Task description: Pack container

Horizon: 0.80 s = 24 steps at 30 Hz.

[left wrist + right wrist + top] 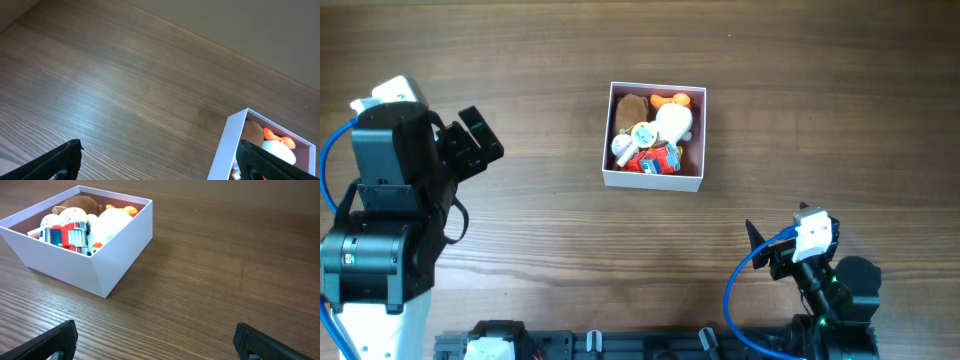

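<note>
The container is a square white-walled box with a pink inside, at the table's middle. It holds several toys: a brown plush, an orange toy, a white plush, a round pale toy and a red toy vehicle. It also shows in the right wrist view and the left wrist view. My left gripper is open and empty, to the left of the container. My right gripper is open and empty, at the front right, apart from it.
The wooden table runs all round the container. The left arm's base stands at the front left, the right arm's base at the front right. A dark rail runs along the front edge.
</note>
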Motion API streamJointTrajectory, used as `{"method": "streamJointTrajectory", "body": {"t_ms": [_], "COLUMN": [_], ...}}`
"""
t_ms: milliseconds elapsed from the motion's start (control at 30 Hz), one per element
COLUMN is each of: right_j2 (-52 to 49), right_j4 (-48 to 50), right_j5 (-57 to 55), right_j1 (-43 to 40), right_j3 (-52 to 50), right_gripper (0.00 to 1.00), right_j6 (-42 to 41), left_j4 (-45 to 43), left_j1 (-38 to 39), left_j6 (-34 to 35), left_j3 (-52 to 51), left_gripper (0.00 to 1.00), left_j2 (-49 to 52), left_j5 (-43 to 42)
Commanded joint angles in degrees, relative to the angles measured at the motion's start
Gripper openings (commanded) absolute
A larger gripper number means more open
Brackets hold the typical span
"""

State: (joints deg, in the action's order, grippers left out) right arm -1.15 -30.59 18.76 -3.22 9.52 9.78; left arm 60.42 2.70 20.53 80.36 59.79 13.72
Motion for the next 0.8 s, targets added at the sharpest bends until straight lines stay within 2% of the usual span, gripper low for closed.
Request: {"method": "streamJointTrajectory", "body": {"t_ms": [0, 400, 467, 567, 667, 767], "right_j2": [0.3, 0.3, 0.3, 0.3, 0.3, 0.3], "right_j4": [0.1, 0.1, 0.1, 0.1, 0.1, 0.1], "right_j5": [-0.8, -0.8, -0.8, -0.8, -0.8, -0.8], "right_j1": [-0.2, -0.2, -0.2, -0.2, -0.2, -0.2], "right_j3": [-0.4, -0.4, -0.4, -0.4, -0.4, -0.4], "right_gripper": [1.00, 1.00, 1.00, 1.00, 1.00, 1.00], "right_j6": [0.6, 0.6, 0.6, 0.6, 0.6, 0.6], "left_j4": [-0.1, 0.0, -4.1, -9.2, -15.1, -20.1], "left_j1": [-0.4, -0.5, -1.7, -3.8, -6.2, -6.8], "left_j6": [0.9, 0.9, 0.9, 0.9, 0.9, -0.7], "left_j3": [0.8, -0.4, -3.9, -10.8, -20.2, -30.1], "left_gripper": [1.00, 1.00, 1.00, 1.00, 1.00, 1.00], "left_j2": [0.0, -1.1, -4.2, -9.5, -16.6, -23.8], "left_j5": [0.7, 1.0, 0.9, -4.7, -10.2, -12.0]}}
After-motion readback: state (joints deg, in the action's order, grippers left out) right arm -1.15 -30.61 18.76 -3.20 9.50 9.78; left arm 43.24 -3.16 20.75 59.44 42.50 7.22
